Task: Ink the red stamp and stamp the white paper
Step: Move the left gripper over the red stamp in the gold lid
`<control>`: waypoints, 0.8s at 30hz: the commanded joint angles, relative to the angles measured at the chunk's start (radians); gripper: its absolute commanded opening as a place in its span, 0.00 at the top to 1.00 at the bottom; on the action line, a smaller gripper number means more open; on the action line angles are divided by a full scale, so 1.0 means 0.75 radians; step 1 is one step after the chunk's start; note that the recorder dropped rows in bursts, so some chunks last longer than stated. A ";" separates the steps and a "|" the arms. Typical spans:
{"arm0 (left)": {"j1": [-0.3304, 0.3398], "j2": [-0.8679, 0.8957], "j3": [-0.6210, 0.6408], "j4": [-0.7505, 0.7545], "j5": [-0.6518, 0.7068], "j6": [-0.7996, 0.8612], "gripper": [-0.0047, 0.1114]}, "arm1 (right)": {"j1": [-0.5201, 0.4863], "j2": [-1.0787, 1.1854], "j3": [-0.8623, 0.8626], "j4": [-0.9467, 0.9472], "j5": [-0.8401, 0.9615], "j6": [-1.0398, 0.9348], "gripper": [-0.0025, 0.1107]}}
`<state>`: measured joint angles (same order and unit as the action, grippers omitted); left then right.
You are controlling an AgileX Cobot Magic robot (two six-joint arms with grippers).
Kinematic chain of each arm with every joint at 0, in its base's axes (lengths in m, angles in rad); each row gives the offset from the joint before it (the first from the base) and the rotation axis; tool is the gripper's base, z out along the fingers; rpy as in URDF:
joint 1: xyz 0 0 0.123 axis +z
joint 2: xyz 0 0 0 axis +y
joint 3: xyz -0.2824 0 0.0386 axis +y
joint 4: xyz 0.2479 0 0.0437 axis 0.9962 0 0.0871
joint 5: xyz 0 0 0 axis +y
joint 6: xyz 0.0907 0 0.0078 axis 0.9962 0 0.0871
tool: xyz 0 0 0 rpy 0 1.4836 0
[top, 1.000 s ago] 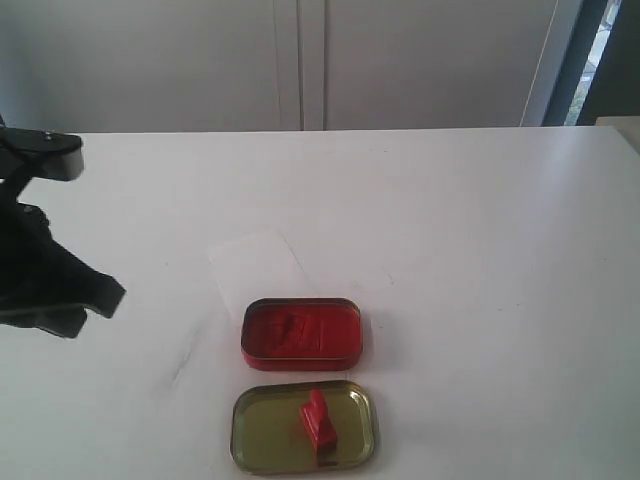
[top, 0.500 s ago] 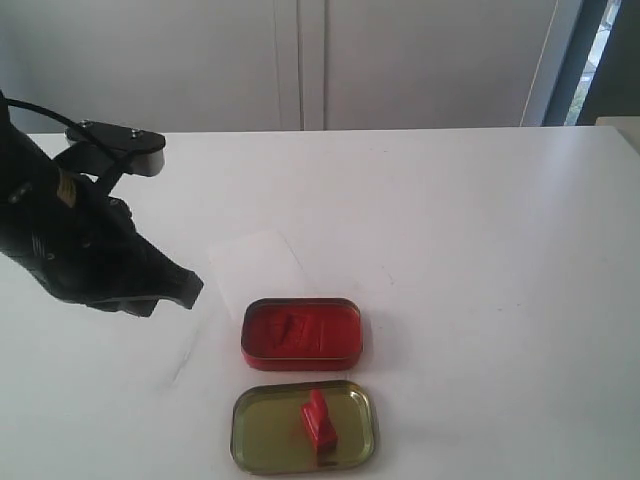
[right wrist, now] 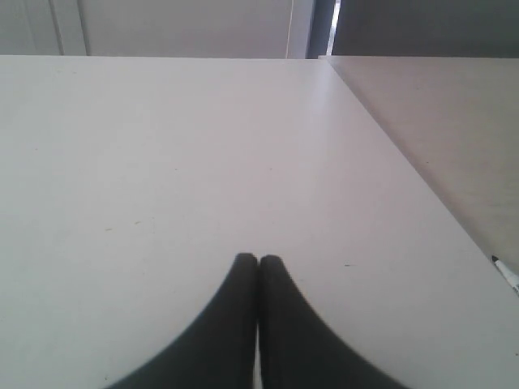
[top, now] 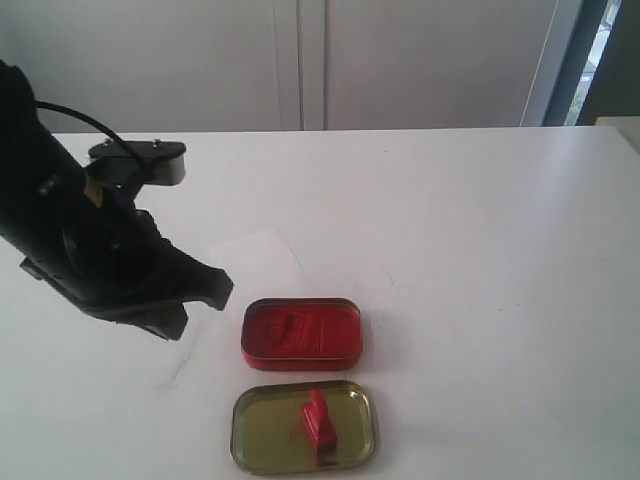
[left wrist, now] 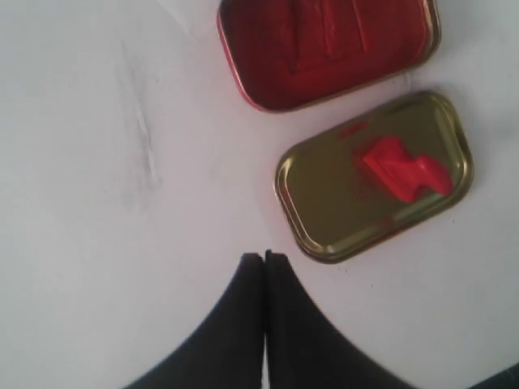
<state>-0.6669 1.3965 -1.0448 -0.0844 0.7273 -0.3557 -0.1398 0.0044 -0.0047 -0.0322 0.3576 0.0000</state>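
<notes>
Left tool (top: 215, 290): pressed shut, empty; in from 9 o'clock edge over last second, now near tin (top: 300, 333), at its 9 o'clock.
Stamp (top: 318, 420): untouched, sitting in gold lid (top: 255, 435) at 6 o'clock of tin, on tabletop (top: 480, 250).
Paper (top: 258, 262): flat, just beside tin at its 11 o'clock.
Right tool (right wrist: 258, 259): shut, empty, well apart from everything.
Meaning for task: approach under way, nothing inked or stamped yet; likely needs opening before reaching on toward 5 o'clock for stamp.

The left hand (top: 222, 291) has swung in from the left, nearer the red tin (top: 300, 334)
</notes>
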 commanded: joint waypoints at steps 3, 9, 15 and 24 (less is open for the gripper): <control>-0.118 0.124 -0.083 -0.021 0.071 -0.062 0.96 | 0.005 -0.006 0.006 -0.002 -0.019 0.000 0.98; -0.187 0.209 -0.129 -0.020 0.069 -0.171 0.96 | 0.005 -0.006 0.006 -0.002 -0.019 0.000 0.98; -0.264 0.277 -0.129 -0.020 0.015 -0.321 0.96 | 0.005 -0.006 0.006 -0.002 -0.019 0.000 0.98; -0.323 0.341 -0.129 -0.065 -0.153 -0.548 0.95 | 0.005 -0.006 0.006 -0.002 -0.019 0.000 0.98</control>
<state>-0.9030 1.6521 -1.1372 -0.1010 0.6332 -0.7283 -0.1398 0.0044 -0.0047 -0.0322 0.3576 0.0000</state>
